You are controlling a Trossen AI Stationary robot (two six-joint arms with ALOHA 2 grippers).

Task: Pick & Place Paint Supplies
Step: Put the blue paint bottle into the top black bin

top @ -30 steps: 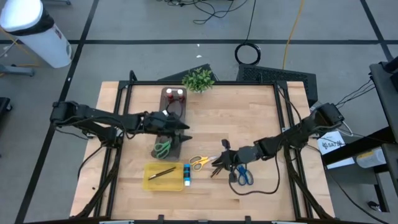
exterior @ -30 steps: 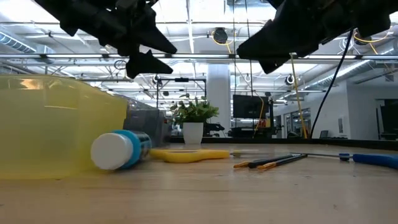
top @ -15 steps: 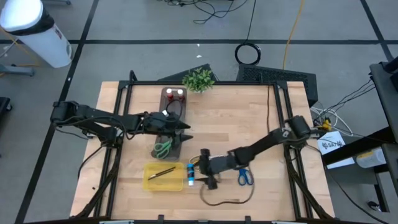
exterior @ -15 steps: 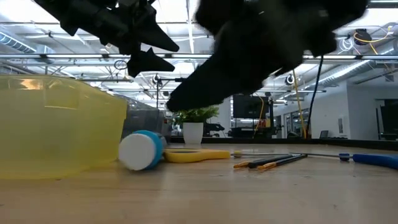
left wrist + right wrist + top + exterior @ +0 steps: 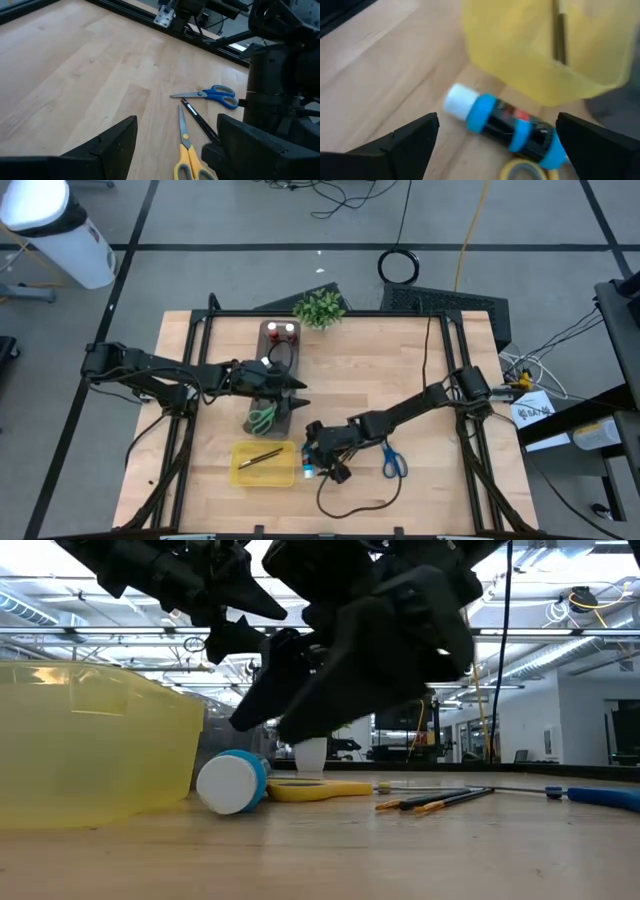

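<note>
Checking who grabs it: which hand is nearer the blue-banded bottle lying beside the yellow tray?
Right. The right hand hovers open directly over the bottle; the left hand hangs back over the grey organiser tray.

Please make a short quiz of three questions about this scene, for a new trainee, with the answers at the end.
1. True or false: the paint bottle with the white cap lies on its side on the table, outside the yellow tray.
2. Which gripper is above that bottle? A) the left gripper B) the right gripper C) neither
3. Fill in the missing word: the blue scissors lie on the bare wood with blades ____.

Key:
1. True. It rests beside the tray's wall.
2. B. The right gripper hangs open over it; the left gripper is open over the grey organiser.
3. closed
</note>
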